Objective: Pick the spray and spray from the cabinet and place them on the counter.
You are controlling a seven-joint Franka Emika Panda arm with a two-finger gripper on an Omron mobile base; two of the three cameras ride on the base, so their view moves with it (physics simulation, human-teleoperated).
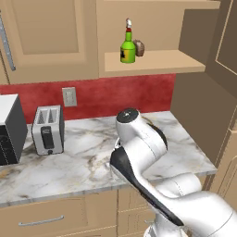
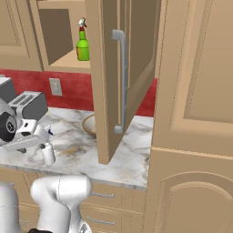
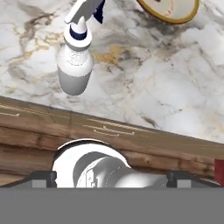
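While the green spray (image 1: 128, 47) stands upright on the open cabinet's shelf (image 1: 157, 62), up at twelve o'clock in the left base view, a small brown lump (image 1: 140, 47) sits just beside it at its three o'clock. Down on the counter (image 1: 83, 157), the white spray (image 2: 47, 152) stands upright near the front edge, at about eight o'clock in the right base view, with the gripper (image 2: 28, 136) just beside it at its ten o'clock. Jaws spread wide and nothing between them, the white spray is free of the fingers. In the hand view that bottle (image 3: 75, 65) sits at eleven o'clock on the marble, and a yellow-rimmed plate (image 3: 168, 9) pokes in at one o'clock. A silver toaster (image 1: 47, 129) waits at nine o'clock against the red wall (image 1: 115, 95), and the cabinet door (image 2: 125, 77) hangs open over the counter.
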